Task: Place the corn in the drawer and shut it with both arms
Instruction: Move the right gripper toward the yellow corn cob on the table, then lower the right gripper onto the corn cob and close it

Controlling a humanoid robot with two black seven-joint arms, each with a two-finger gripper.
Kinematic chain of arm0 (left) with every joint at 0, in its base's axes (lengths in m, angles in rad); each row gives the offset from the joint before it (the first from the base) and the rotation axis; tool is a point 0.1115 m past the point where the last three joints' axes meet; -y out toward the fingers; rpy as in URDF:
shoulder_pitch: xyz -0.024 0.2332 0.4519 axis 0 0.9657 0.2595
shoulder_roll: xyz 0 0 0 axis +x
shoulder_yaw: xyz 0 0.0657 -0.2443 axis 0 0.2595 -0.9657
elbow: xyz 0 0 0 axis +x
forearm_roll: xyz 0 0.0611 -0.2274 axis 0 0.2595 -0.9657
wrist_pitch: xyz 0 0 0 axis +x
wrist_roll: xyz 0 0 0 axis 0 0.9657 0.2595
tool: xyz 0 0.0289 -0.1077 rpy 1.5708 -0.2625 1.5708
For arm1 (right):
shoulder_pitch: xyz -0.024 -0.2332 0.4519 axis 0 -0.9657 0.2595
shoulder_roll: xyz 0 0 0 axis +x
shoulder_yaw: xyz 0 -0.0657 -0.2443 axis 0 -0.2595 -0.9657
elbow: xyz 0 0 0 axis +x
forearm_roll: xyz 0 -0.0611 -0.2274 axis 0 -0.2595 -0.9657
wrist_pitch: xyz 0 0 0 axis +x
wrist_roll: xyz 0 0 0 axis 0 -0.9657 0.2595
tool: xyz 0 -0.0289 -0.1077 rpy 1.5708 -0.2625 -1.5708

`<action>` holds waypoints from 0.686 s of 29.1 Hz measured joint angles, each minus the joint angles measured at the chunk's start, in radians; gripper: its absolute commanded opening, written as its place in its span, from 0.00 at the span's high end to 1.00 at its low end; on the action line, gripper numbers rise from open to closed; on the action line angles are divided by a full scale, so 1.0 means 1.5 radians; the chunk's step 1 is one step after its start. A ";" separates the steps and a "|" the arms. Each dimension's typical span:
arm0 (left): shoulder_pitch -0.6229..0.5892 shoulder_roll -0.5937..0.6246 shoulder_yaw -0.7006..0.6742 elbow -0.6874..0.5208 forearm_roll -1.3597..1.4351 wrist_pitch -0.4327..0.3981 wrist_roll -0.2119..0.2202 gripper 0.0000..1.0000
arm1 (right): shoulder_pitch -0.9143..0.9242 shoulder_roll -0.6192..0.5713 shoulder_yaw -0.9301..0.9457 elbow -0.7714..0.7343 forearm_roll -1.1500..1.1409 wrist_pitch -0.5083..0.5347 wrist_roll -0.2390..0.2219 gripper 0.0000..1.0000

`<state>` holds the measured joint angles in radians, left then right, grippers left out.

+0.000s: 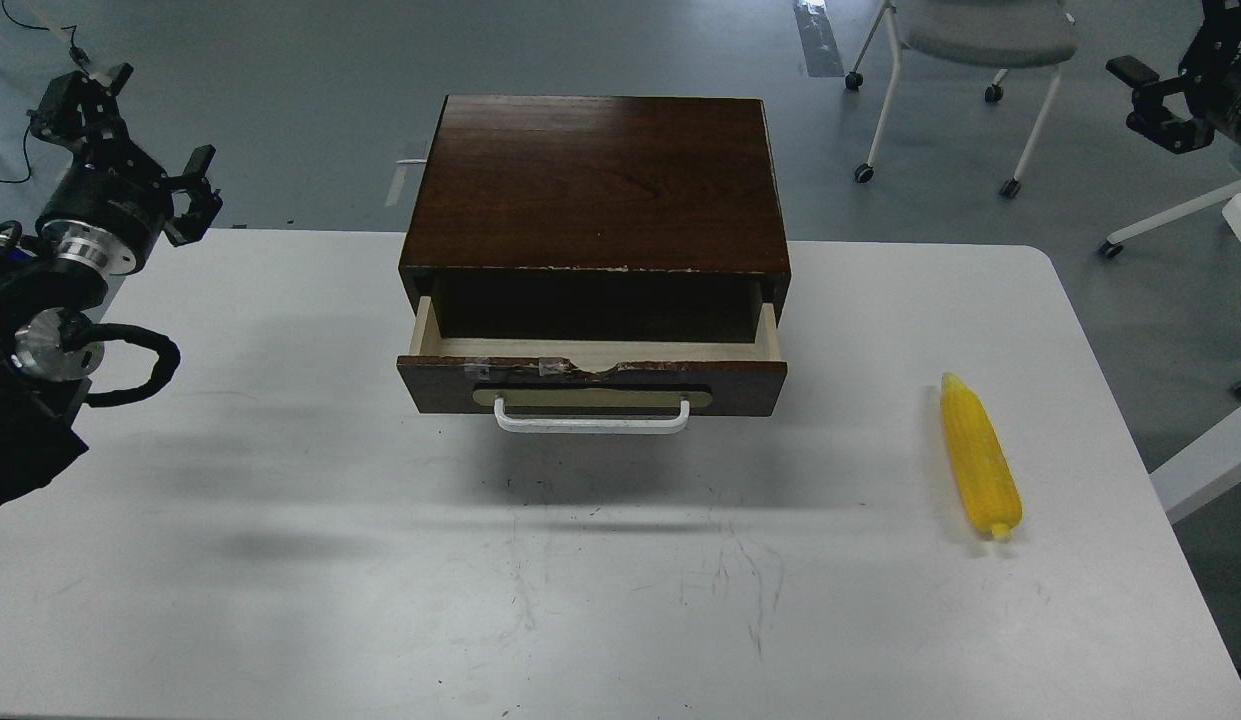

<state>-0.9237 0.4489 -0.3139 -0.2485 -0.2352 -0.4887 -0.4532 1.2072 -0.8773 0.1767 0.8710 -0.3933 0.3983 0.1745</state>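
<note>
Head view. Dark brown cabinet (598, 180) sits at the far centre of a white table (280, 560). Its drawer (592, 380) is pulled partway out, pale wood showing inside, rim chipped and taped, white bar handle (591, 418) on a beige oval plate facing the camera. Corn (978, 455) lies on the tabletop to the right of the cabinet, well apart from it, near the table's right edge, pointed tip away from the camera. Left gripper (130, 125) is raised over the table's far-left corner, clear of the cabinet; fingers spread, holding nothing. Right gripper (1155, 100) at upper right, off the table; open/closed state cannot be told. Grey chair (980, 40) stands behind on the floor.
</note>
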 measured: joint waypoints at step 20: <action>0.016 0.005 -0.028 0.009 -0.001 0.000 -0.003 0.02 | -0.047 0.002 -0.262 0.185 -0.363 -0.098 -0.111 0.00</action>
<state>-0.9003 0.4569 -0.3559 -0.2357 -0.2364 -0.4887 -0.4572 1.1372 -0.8738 -0.2160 1.1489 -0.9385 0.2509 0.0082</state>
